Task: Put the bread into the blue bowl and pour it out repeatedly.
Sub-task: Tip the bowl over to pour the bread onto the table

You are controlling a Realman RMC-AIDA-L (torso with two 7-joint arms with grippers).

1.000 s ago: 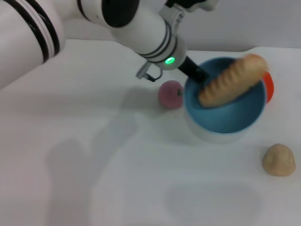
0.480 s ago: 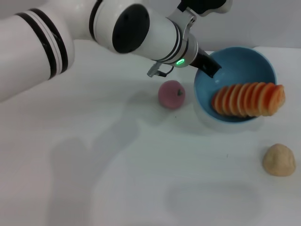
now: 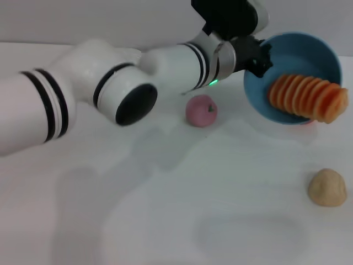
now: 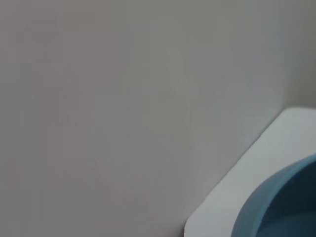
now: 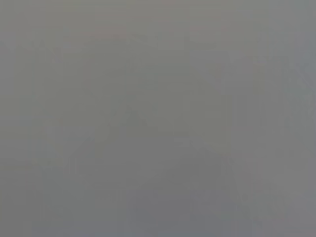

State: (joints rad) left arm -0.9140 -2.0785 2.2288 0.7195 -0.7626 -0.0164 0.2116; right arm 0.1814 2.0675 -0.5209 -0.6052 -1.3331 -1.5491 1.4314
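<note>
My left gripper (image 3: 258, 57) is shut on the rim of the blue bowl (image 3: 300, 61) and holds it lifted above the table, tipped steeply with its opening toward me. The bread (image 3: 309, 97), ridged orange and cream, lies at the bowl's lower lip and sticks out past the rim to the right. A part of the bowl's rim also shows in the left wrist view (image 4: 276, 197). The right gripper is not in view; the right wrist view shows only plain grey.
A small pink ball-like toy (image 3: 201, 110) lies on the white table (image 3: 165, 210) below my left wrist. A round tan lump (image 3: 327, 187) lies at the right. Something orange-red (image 3: 308, 122) peeks out under the bowl.
My left arm has lifted the bowl up and to the right and tipped it further. The bread has rolled ridged side up and slid to the bowl's lower lip.
</note>
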